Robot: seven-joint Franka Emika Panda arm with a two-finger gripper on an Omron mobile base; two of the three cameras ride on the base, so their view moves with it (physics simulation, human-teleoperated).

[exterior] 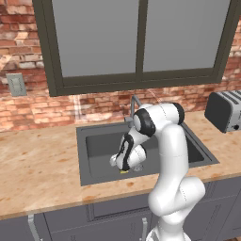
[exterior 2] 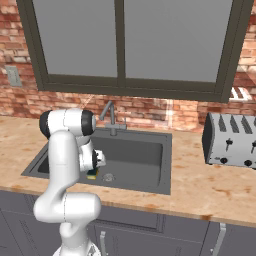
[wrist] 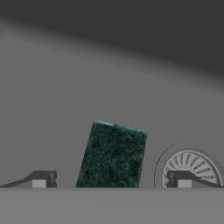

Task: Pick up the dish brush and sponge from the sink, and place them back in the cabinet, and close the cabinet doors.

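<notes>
The tool (wrist: 111,179) hangs low in the sink (exterior: 94,141), its jaws spread as wide as they go and holding nothing. The sponge (wrist: 113,155) lies flat on the basin floor between the fingertips (wrist: 41,178), green side up and a little askew to them, with the drain (wrist: 189,168) just beside it. To grip well, I judge the tool should roll to square with the sponge's long edges, drop until the tips straddle its sides, then close gently.
</notes>
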